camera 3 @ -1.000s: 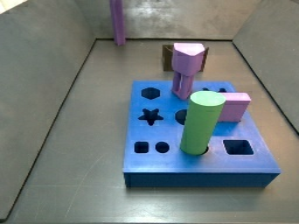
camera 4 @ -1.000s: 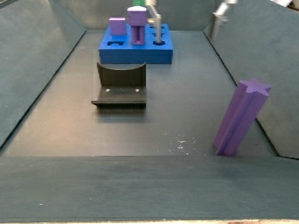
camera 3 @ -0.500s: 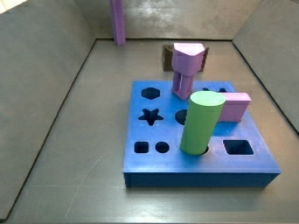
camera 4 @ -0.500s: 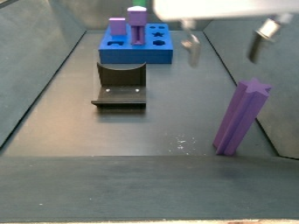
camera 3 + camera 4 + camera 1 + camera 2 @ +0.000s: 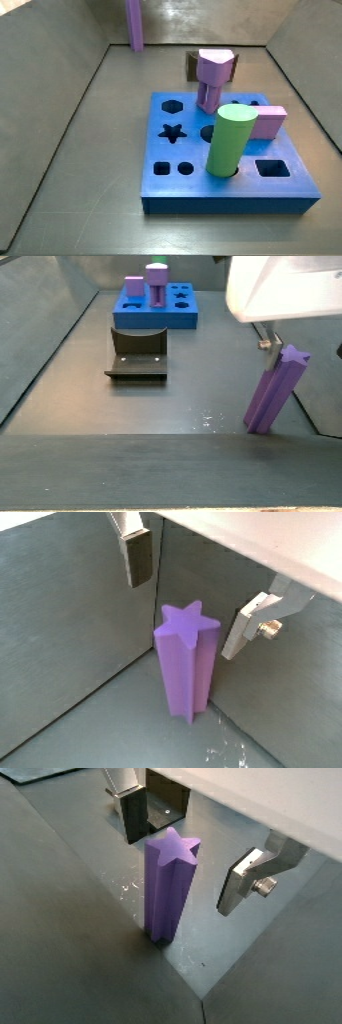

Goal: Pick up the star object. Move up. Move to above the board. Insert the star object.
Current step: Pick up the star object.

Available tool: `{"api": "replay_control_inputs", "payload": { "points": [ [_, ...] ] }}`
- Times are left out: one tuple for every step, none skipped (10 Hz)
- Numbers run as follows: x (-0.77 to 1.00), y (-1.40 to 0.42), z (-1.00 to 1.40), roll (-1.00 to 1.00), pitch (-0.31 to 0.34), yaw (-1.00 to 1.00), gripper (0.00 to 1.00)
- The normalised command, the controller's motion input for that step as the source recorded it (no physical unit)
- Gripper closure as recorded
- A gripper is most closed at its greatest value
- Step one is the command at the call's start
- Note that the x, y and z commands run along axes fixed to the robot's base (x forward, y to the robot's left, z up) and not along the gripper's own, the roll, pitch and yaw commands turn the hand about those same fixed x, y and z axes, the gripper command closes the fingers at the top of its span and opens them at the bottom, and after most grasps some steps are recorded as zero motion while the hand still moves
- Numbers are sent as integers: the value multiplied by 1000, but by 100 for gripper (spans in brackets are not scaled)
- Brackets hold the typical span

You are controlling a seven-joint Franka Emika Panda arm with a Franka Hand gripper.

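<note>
The star object is a tall purple ridged prism standing upright on the dark floor near a wall, seen in both wrist views and both side views. My gripper is open and hangs just over its star-shaped top. One finger and the other stand on either side of the top, and neither touches it. The board is a thick blue block with dark holes, far from the gripper.
On the board stand a green cylinder, a lilac-pink peg and a short pink block. The dark fixture sits between the board and the star object. Grey walls enclose the floor.
My gripper has come forward and down from near the board and now straddles the top of the star object. The star object and the pieces on the board have not moved.
</note>
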Motion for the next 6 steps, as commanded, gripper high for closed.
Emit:
{"api": "replay_control_inputs", "payload": {
  "points": [
    [203,60,-337,-83,-123,40,0],
    [297,0,-340,-90,-133,51,0],
    [266,0,-386,-103,-154,9,0],
    [240,-57,-351,-101,-159,0,0],
    [120,-46,-234,-149,-174,0,0],
    [0,0,-269,-144,-166,0,0]
  ]
}}
